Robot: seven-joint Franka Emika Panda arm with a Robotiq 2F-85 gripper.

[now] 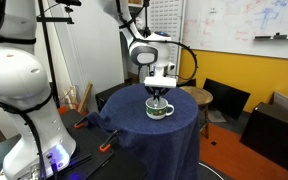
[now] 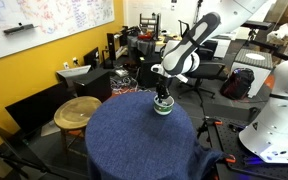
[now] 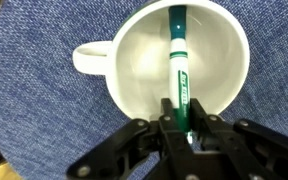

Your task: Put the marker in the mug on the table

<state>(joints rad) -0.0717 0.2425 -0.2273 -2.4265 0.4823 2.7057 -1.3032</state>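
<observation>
While the marker (image 3: 177,60) is pinched at its upper end between the drawn-together fingers of the gripper (image 3: 187,122), its lower part is seen still inside the mug (image 3: 124,95) in the wrist view. The green-and-white shaft runs from the gripper across the white hollow toward the far rim, and the handle (image 3: 89,58) points left. Whether the tip touches the bottom cannot be told.

In both exterior views the mug (image 1: 160,111) (image 2: 163,108) is shown upright on the table (image 1: 174,140) (image 2: 134,145), which is draped in dark blue cloth. The gripper (image 1: 160,96) is held straight above the mug, just over its rim.

The task is judged still under way, since the marker has just been gripped in the mug and is yet to be lifted out of it. What is left is judged to be the lift out of the mug and the release on the table, after which the gripper would be lifted clear. A small risk is judged in the marker's lean, by which it may be tipped against the rim when lifted out.
</observation>
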